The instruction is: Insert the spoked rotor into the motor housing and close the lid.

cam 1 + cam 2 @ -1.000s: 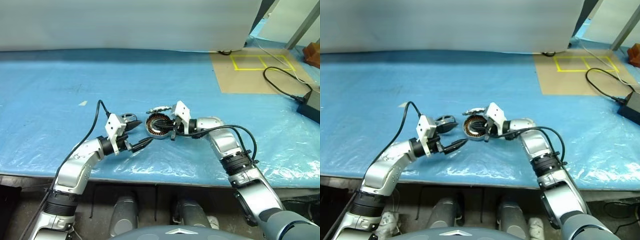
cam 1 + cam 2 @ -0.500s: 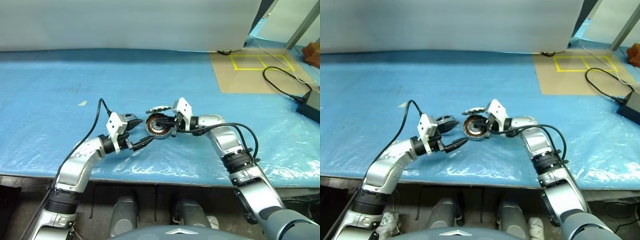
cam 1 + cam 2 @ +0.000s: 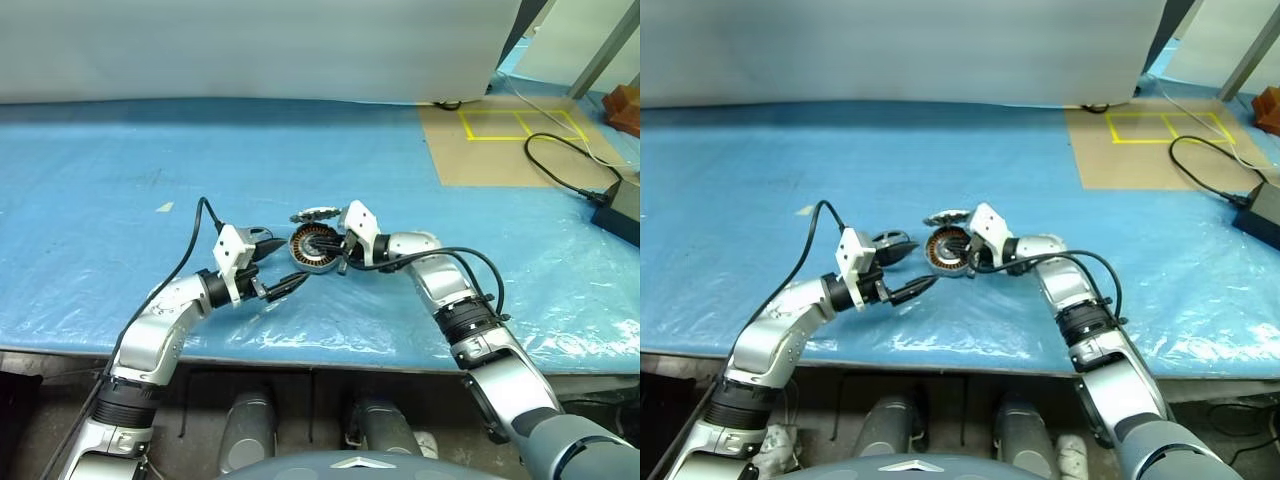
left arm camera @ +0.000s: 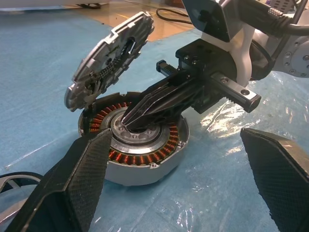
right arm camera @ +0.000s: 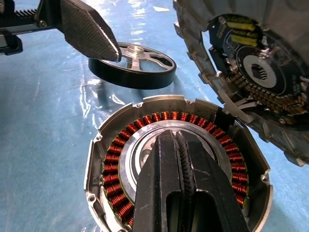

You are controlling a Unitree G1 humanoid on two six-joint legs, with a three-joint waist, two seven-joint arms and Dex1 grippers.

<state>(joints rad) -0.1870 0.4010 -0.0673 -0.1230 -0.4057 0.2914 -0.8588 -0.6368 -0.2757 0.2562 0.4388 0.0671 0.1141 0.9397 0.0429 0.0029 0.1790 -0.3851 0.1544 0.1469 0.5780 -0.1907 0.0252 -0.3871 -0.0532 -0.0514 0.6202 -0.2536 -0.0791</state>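
The motor housing point(image 3: 313, 247), a silver ring with copper windings, lies on the blue sheet. My right gripper point(image 5: 181, 145) is shut, and its tips are poked into the housing's central hole point(image 4: 137, 126). The lid point(image 4: 108, 58), a jagged-edged disc with a circuit board inside, leans tilted against the housing's far rim. The spoked rotor point(image 5: 133, 65), a dark-rimmed wheel with open spokes, lies flat just left of the housing. My left gripper point(image 3: 278, 267) is open and holds nothing. One of its fingers point(image 5: 89, 29) hangs over the rotor, the other is in front of the housing.
A brown board point(image 3: 500, 150) with yellow tape lies at the back right, with a black cable and power brick point(image 3: 622, 205) beside it. A small white scrap point(image 3: 165, 207) lies on the sheet to the left. The table's front edge point(image 3: 330, 360) runs below my arms.
My right wrist has turned slightly while its shut tips stay in the housing's centre. The left arm and rotor have kept their places, but the lid has shifted slightly.
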